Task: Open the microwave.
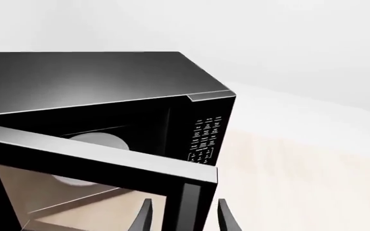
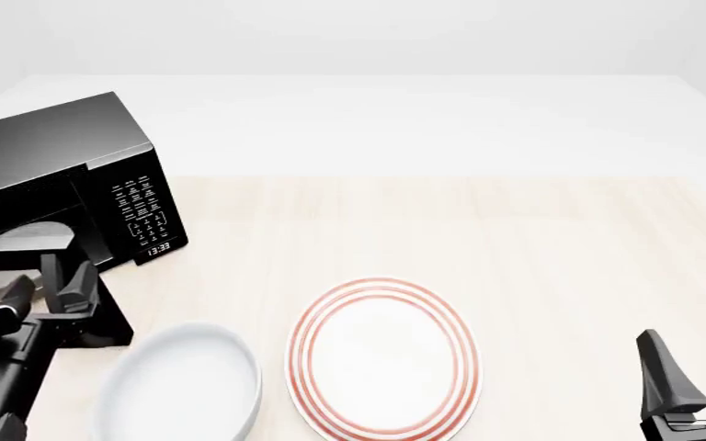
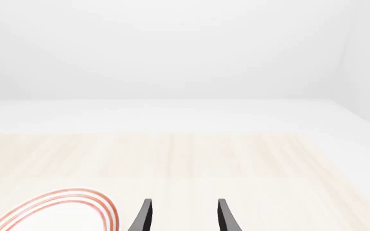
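Observation:
The glossy black microwave (image 2: pixel 47 152) stands at the table's far left and fills the left wrist view (image 1: pixel 108 77). Its door (image 1: pixel 95 161) is swung partly open, and a white turntable (image 1: pixel 98 142) shows inside. The white-marked keypad (image 2: pixel 142 207) and the clock (image 2: pixel 158 247) face the table's middle. My left gripper (image 2: pixel 69 280) is open, with one finger on each side of the door's free edge and vertical handle (image 1: pixel 190 202). My right gripper (image 2: pixel 700 367) is open and empty at the front right, far from the microwave.
A white plate with red rings (image 2: pixel 384 358) lies at the front middle of the wooden table (image 2: pixel 513 239); its rim shows in the right wrist view (image 3: pixel 56 211). A white bowl (image 2: pixel 181 381) sits to its left, close to my left arm.

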